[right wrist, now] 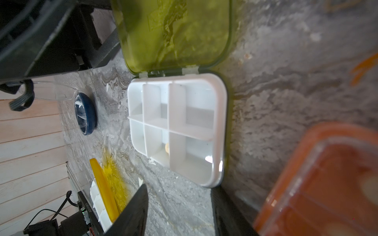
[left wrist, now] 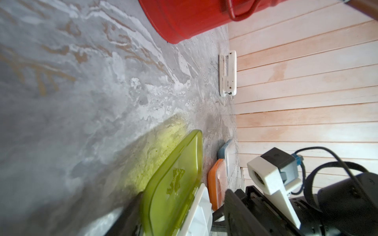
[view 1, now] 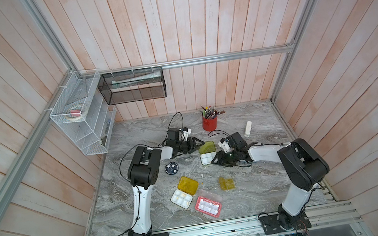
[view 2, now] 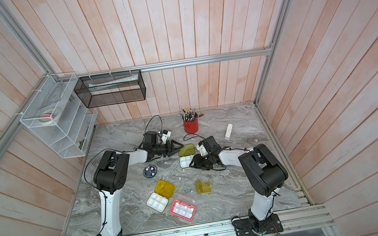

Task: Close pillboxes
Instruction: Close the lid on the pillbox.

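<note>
Both pincers stand parted and empty: left pincer (view 1: 198,146) astride the lid edge of the lime-olive pillbox (view 1: 207,153), right pincer (view 1: 214,160) beside its tray. The box lies open on the desk (view 1: 135,136), just robot-side of the red cup (view 1: 209,123). Judged risk: a lid push skids the unbraced tray rather than folding it. Only the wrist views show the orange pillbox (right wrist: 319,179) — hidden from above beneath the right arm.

Pale plank walls (view 1: 194,22) surround a grey marbled tabletop (view 1: 255,189), a black mesh basket (view 1: 134,96) hung above.
</note>
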Motion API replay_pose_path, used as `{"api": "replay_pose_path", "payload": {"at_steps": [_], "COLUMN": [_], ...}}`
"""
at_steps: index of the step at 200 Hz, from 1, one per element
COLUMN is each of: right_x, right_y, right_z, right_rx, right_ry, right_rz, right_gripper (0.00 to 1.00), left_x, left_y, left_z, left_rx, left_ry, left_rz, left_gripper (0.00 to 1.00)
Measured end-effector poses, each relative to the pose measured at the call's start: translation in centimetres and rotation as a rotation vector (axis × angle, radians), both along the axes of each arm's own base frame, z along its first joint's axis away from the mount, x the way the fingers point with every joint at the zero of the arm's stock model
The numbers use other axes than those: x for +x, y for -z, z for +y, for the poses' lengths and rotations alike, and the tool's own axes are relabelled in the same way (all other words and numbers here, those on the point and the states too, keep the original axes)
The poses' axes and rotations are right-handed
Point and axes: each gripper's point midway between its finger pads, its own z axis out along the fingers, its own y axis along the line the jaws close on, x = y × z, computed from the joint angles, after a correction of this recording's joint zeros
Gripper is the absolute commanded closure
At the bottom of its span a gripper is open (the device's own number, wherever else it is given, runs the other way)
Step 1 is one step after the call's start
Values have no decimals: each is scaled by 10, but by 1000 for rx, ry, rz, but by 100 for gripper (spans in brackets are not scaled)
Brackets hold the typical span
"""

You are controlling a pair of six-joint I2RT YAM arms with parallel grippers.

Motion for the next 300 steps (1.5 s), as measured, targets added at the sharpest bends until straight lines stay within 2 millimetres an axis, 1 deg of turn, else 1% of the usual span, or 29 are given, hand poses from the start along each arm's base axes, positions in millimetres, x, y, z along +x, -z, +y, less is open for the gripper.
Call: {"api": "replay_pose_path", "payload": {"at_steps": [20,58,85,144,198,264,300], "right_x": [0,0,0,0,0,0,0], "right_y": [0,0,0,0,0,0,0], "right_z": [0,0,0,0,0,0,0], "right_rx": [0,0,0,1,0,1,1], "right_ry": [0,0,0,0,0,1,1], "right_rz": [0,0,0,1,1,0,-1], "right_gripper": [48,48,48,48,48,48,47], "left_x": [-2,-1,1,-10,-18,-24,-30], "left_y": [-7,-25,-32,-30,-34,-38,-39], "left_z": [0,-2,-4,-7,-17,-21,-24], "left_rx": [-10,-51,-75,-112,-130,-139,-140], "left_ry": [3,13,18,32,63,71,80], "left_rz": [-19,-69,-88,-66,-69,-77,-72], "left_gripper": [38,38,38,38,38,38,38]}}
